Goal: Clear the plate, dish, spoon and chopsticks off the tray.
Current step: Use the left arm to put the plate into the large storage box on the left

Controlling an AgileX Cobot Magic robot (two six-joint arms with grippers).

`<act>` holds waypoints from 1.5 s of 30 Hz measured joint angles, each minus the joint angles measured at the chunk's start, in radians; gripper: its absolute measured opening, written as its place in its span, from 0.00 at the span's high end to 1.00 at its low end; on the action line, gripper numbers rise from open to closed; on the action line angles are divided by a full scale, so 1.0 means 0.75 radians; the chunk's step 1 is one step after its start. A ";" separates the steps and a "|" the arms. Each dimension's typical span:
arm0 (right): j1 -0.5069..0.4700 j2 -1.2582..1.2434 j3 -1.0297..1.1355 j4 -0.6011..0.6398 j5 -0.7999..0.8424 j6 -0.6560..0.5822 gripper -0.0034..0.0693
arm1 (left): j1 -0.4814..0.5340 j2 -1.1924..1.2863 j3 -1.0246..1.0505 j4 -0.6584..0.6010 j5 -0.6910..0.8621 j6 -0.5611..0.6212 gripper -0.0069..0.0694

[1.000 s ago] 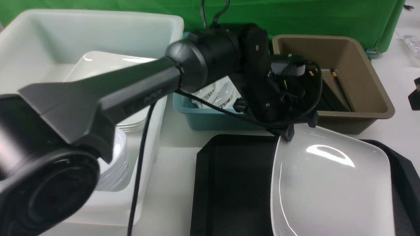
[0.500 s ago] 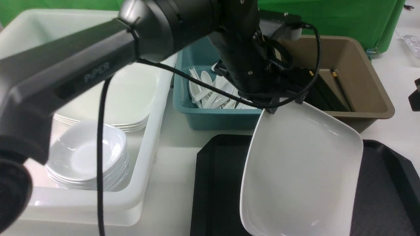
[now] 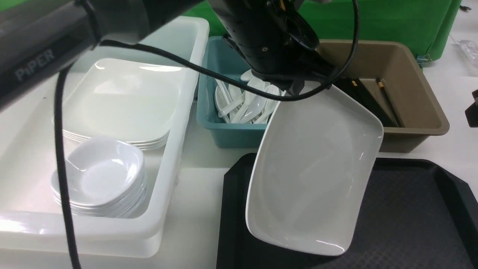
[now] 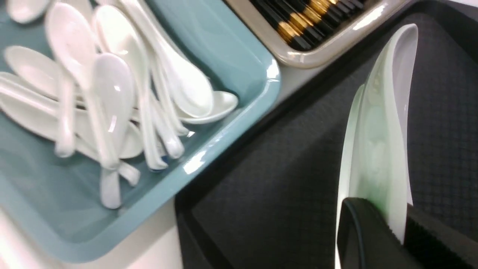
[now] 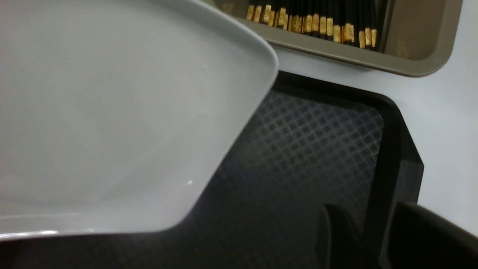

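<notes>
My left gripper [image 3: 298, 87] is shut on the far rim of the large white plate [image 3: 313, 175]. The plate hangs steeply tilted above the black tray [image 3: 410, 209], its low edge near the tray's left part. In the left wrist view both fingers clamp the plate's edge [image 4: 384, 130]. My right gripper [image 5: 368, 213] hovers over the tray's far right corner [image 5: 392, 112], jaws apart and holding nothing. White spoons [image 3: 246, 101] lie in the teal tub and black chopsticks [image 3: 368, 101] in the brown tub. Small dishes [image 3: 101, 175] are stacked in the white tub.
The white tub [image 3: 168, 157] at the left also holds a stack of square plates [image 3: 123, 101]. The teal tub [image 3: 224, 132] and the brown tub [image 3: 418, 127] stand just behind the tray. A green cloth hangs at the back. My left arm crosses the upper view.
My left arm has risen and swung left, carrying the plate. The plate has come up off the tray, tipped steeper and shifted left, uncovering the tray's right side.
</notes>
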 joint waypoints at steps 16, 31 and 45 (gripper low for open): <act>0.000 0.000 0.000 0.000 0.014 0.000 0.62 | 0.253 -0.141 0.005 -0.199 0.029 0.023 0.88; 0.000 0.000 0.000 0.000 0.016 0.005 0.62 | 0.925 -0.300 -0.054 -0.576 -0.011 0.085 0.88; 0.000 0.000 0.000 0.000 0.015 0.006 0.62 | 1.653 -0.315 0.159 -0.888 -0.010 0.235 0.87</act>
